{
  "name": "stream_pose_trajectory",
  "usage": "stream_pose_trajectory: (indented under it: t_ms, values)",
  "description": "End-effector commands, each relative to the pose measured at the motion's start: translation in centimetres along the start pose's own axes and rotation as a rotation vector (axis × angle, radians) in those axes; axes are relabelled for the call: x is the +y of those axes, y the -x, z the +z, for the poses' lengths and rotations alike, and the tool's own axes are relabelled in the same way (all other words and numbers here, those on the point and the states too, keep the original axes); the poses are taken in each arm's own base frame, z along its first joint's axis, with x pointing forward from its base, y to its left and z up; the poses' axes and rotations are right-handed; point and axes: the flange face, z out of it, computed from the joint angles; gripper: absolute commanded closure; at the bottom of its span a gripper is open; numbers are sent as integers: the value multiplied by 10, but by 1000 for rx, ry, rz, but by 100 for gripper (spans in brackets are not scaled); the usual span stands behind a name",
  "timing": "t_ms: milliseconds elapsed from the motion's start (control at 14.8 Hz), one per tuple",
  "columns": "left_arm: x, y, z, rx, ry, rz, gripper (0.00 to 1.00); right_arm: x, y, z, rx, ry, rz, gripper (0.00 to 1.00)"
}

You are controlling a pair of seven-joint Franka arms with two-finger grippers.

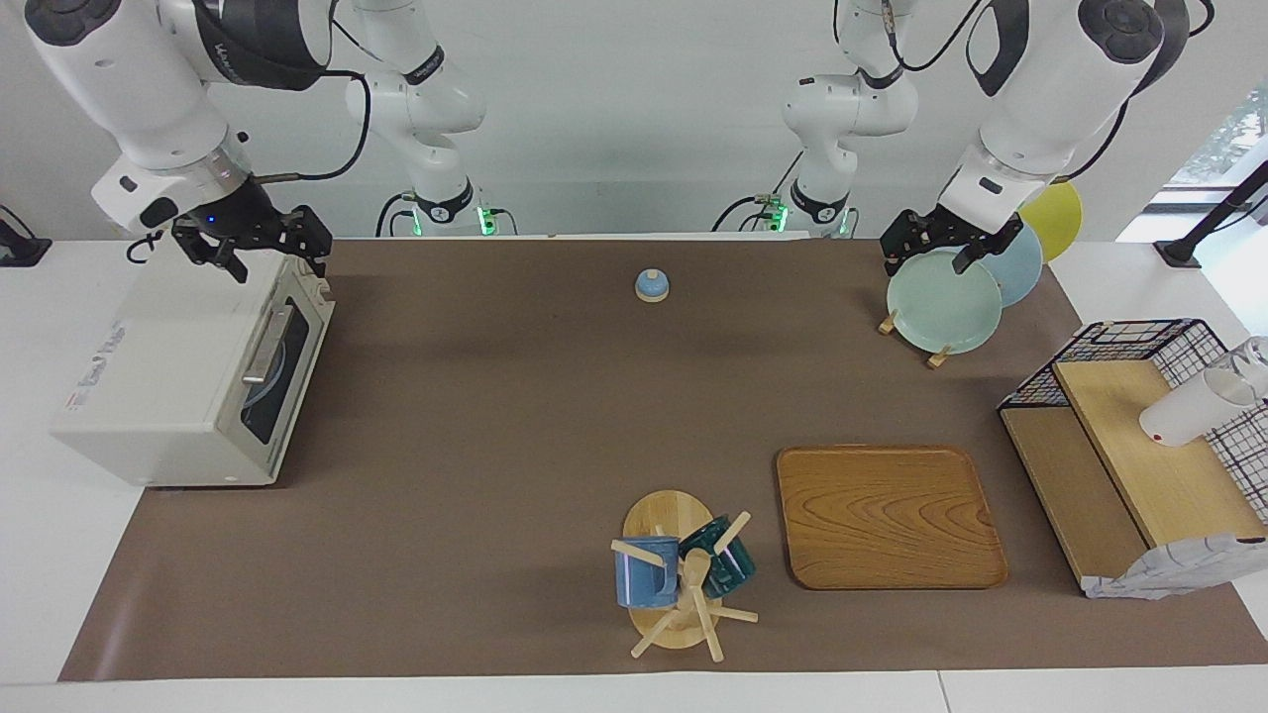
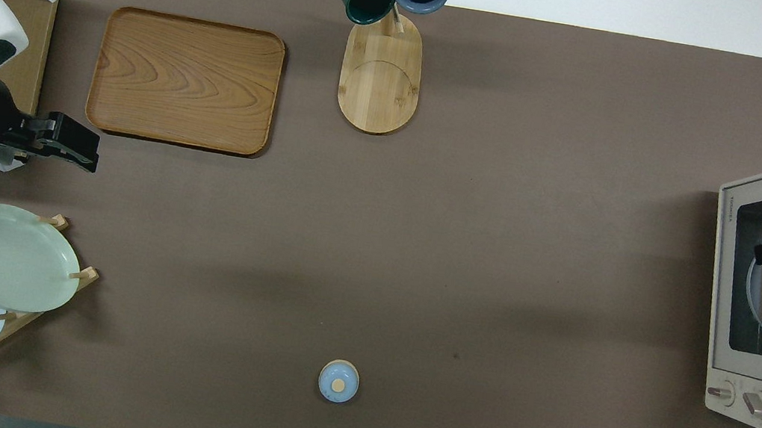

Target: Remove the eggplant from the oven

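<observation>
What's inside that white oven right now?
The oven has its door closed. Through the dark glass only a pale round shape, perhaps a plate, shows. No eggplant is visible. The right claw hovers over it.

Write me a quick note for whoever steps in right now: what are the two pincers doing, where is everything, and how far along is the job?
Right pincer: up over the top front edge of the boxy off-white toaster oven, above its silver bar handle; holding nothing.
Left pincer: waiting over the gap between the wooden tray and the rack of pale green, blue and yellow plates; holding nothing.
Oven: at the right arm's end of the table, dark glass door shut.
Eggplant: not visible; a pale round shape shows through the glass.
Done: nothing yet.
Left: open the door, take the eggplant out.
</observation>
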Motion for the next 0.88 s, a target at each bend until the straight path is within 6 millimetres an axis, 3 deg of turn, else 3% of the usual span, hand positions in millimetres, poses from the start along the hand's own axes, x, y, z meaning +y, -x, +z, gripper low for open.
stream_pose_trajectory:
  t_ms: [0, 203, 475, 542, 610, 678, 814]
  values:
    - [-3, 5, -4, 16, -12, 4, 0, 0, -4, -3, 5, 17, 4, 0]
    - [-3, 5, -4, 16, -12, 4, 0, -6, -4, -3, 6, 12, 11, 0]
    - [-3, 5, -4, 16, -12, 4, 0, 1, -6, -1, 29, 14, -1, 0]
    - [-3, 5, -4, 18, -11, 4, 0, 3, -5, 2, 26, 12, -29, 6]
    - [-3, 5, -4, 16, -12, 4, 0, 3, -5, 4, 26, 12, -54, 80]
    - [-3, 5, -4, 16, -12, 4, 0, 6, -4, 8, 24, 14, -51, 100]
    - [-3, 5, -4, 16, -12, 4, 0, 7, -1, 18, 34, 19, -50, 100]
